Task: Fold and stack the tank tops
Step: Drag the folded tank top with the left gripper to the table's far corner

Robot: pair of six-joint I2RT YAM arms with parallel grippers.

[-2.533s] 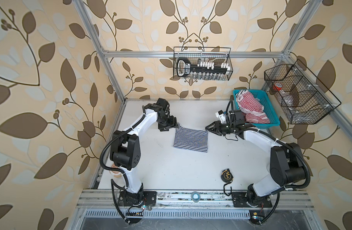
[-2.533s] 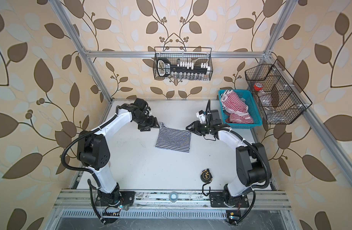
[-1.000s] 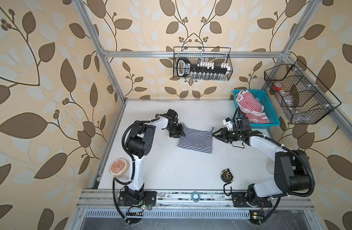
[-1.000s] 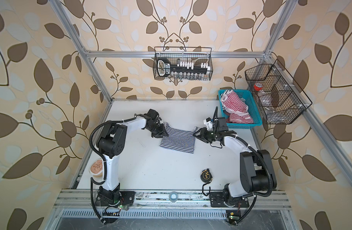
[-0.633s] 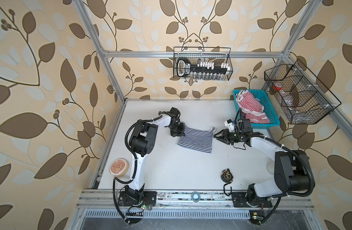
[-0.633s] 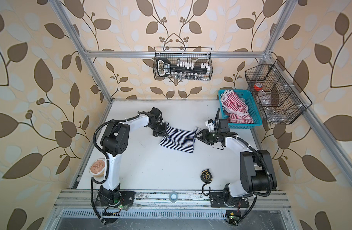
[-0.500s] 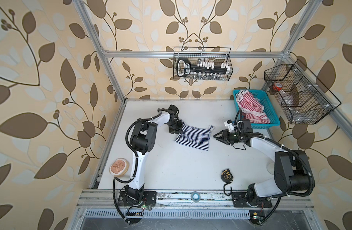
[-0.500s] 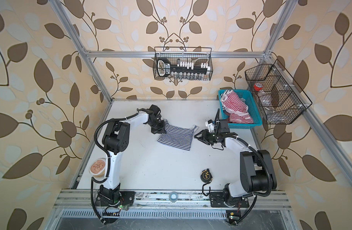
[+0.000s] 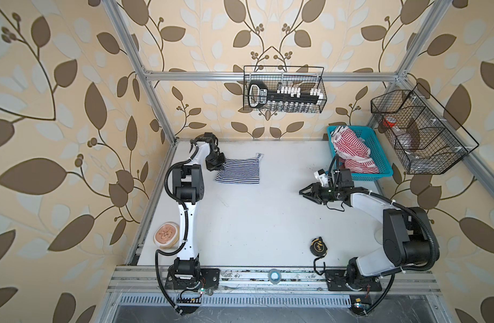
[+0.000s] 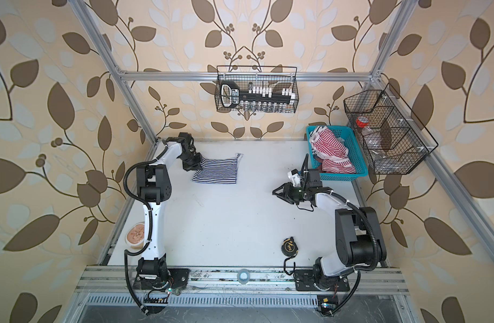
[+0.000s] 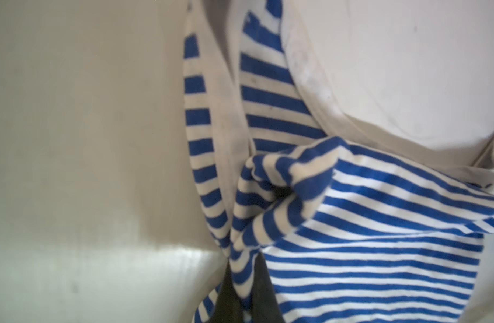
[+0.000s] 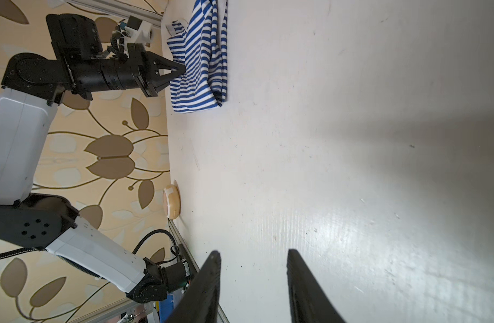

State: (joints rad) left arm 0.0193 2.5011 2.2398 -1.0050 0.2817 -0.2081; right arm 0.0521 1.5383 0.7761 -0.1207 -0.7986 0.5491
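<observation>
My left gripper (image 12: 182, 69), clamped on the folded navy-and-white striped cloth tank top (image 9: 240, 174), has dragged it to the white table's (image 9: 254, 223) back-left corner. My right gripper (image 9: 306, 193) has let go and stands part-open, empty. Next, I judge, comes the red-and-white striped cloth tank top (image 9: 352, 151) in the blue plastic basket (image 9: 381, 172).

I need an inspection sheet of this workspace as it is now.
Surface: white table, small dark marks.
Job's things: navy tank top rumpled at far left; red tank top crumpled in blue basket.
Clutter: tape measure near front; round tub at left edge; tape roll on front rail.
Grippers: left gripper shut on navy tank top; right gripper open, empty, above table.
Cables: black hoses along both arms, none on cloth.
Surroundings: back wire basket; side wire basket; leaf wallpaper.
</observation>
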